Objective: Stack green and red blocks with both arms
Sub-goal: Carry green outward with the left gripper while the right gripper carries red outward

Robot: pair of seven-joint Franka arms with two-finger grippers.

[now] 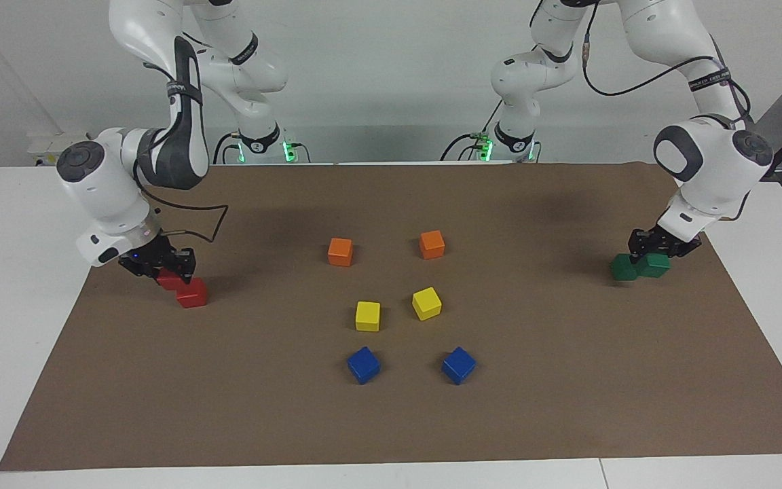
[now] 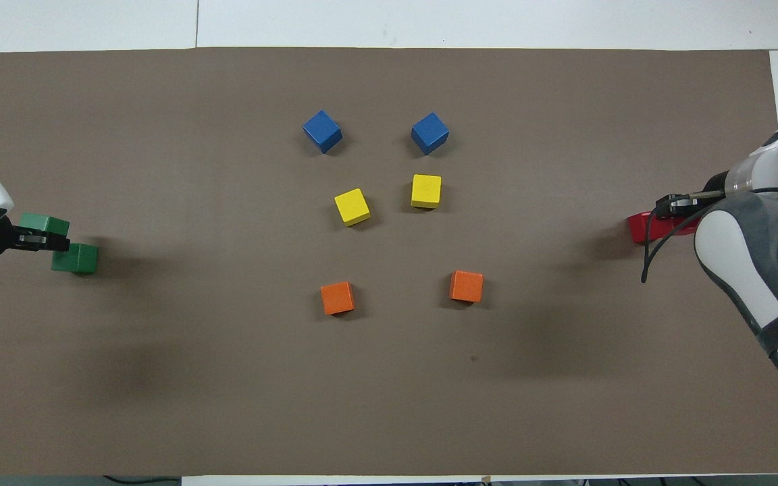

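My right gripper [image 1: 168, 269] is above the mat's right-arm end, its fingers closed around a red block [image 1: 168, 280]. The second red block [image 1: 192, 293] lies lower, on the mat, slightly farther from the robots. In the overhead view the right gripper [image 2: 671, 206] and arm cover most of the red blocks [image 2: 642, 228]. My left gripper [image 1: 656, 251] is above the left-arm end, shut on a green block [image 1: 656, 265] held well off the mat. The second green block [image 1: 624, 267] sits beside it. The left gripper [image 2: 39, 238], held green block [image 2: 43, 223] and other green block [image 2: 75, 258] also show overhead.
In the mat's middle lie two orange cubes [image 1: 340, 251] [image 1: 432, 244], two yellow cubes [image 1: 367, 316] [image 1: 426, 303] and two blue cubes [image 1: 363, 365] [image 1: 459, 365]. The brown mat [image 1: 567, 407] lies on a white table.
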